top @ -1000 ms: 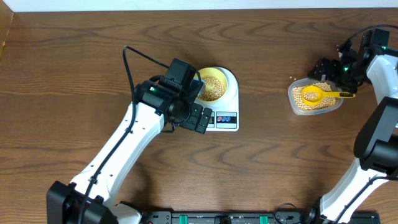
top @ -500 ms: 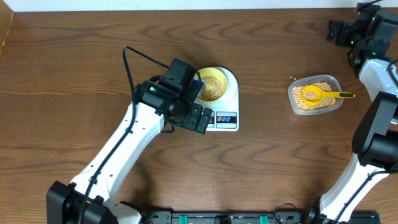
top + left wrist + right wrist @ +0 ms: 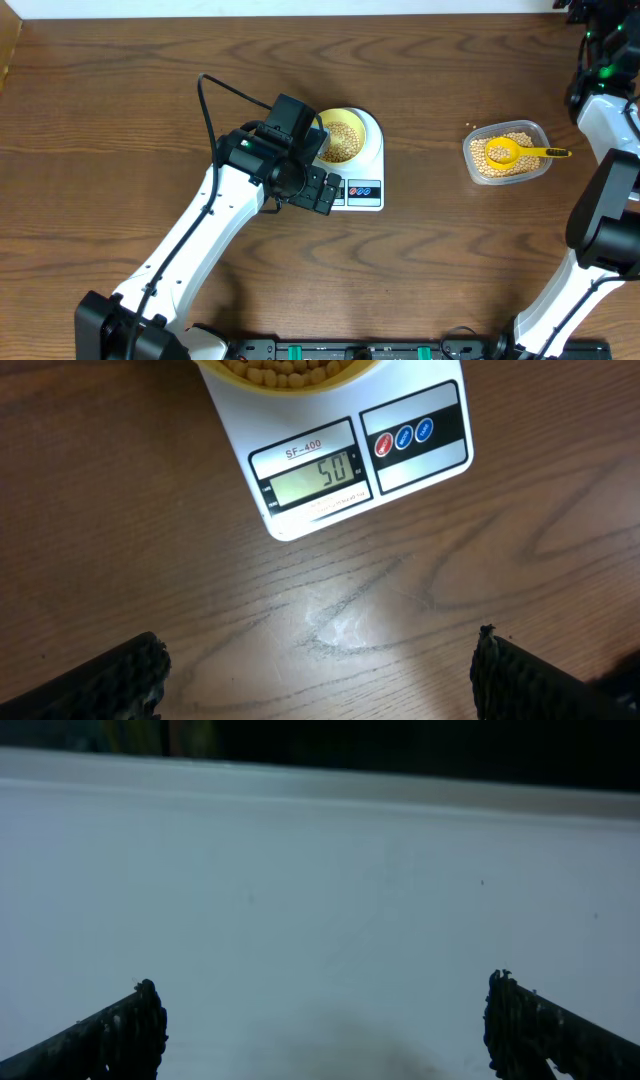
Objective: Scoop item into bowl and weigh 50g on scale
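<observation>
Left pincer (image 3: 320, 665): spread wide, holding and touching nothing; my two fingers hang over bare table (image 3: 120, 100) just in front of the scale (image 3: 415, 472).
Right pincer (image 3: 322, 1010): spread just as wide and empty (ahead of it I see only a pale white surface with a dark strip along its top).
Scale: sits near the middle of the table, its display facing my left wrist and reading 50.
Bowl (image 3: 363, 140): on the scale's round platform, partly hidden by my left arm in the overhead view.
Beans (image 3: 342, 135): a heap fills the bowl; more lie in the clear tub (image 3: 468, 150) well off to the right.
Scoop (image 3: 505, 152): yellow, lying in the tub with beans in its cup and its handle over the tub's right rim.
Changed: a second ago my right pincer was at the tub's far side; it has since lifted away to the far right corner of the table, mostly out of the overhead view.
Unchanged: my left arm, the scale, the bowl and the scoop lie as they did.
</observation>
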You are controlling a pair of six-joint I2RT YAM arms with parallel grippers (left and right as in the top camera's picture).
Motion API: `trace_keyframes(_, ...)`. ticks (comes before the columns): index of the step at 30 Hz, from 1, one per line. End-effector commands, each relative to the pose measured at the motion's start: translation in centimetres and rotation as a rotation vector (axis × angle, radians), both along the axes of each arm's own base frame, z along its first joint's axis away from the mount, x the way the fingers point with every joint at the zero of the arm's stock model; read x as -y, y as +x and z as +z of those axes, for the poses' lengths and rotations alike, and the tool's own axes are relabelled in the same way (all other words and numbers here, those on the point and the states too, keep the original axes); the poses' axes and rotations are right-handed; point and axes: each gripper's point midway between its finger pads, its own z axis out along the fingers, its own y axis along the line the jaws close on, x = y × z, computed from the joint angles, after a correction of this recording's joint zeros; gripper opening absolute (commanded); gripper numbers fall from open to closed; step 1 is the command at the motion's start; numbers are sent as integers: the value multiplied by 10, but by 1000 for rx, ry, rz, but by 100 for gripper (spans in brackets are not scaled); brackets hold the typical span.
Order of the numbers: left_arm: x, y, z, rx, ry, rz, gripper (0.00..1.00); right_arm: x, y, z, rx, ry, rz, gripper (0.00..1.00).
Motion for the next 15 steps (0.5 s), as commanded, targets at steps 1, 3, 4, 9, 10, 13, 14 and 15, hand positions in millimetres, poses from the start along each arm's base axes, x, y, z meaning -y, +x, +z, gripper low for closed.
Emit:
trace_keyframes(1,-1,0,-1,1,10,12,98,-4,-3,14,22,-13,-2,99)
trace_keyframes(3,-1,0,-1,1,10,12,98,-4,-1,6,-9,-4,-1,99)
trace_keyframes(4,-1,0,-1,1,10,12,98,-3,0,1,-32,3,-1,99)
trace_keyframes(9,-1,0,-1,1,10,12,98,-2,3,-44,-212,54,-2,99)
trace_keyframes(10,-1,0,-1,1,10,12,98,-2,2,-56,-256,67,-2,99)
trace_keyframes(13,-1,0,-1,1,10,12,98,-3,-5,-97,-423,115,-3,99)
trace_keyframes(14,-1,0,-1,1,10,12,98,-4,-9,-113,-489,133,-2,99)
trace_keyframes(15,-1,0,-1,1,10,12,98,-6,-13,-125,-539,148,-2,99)
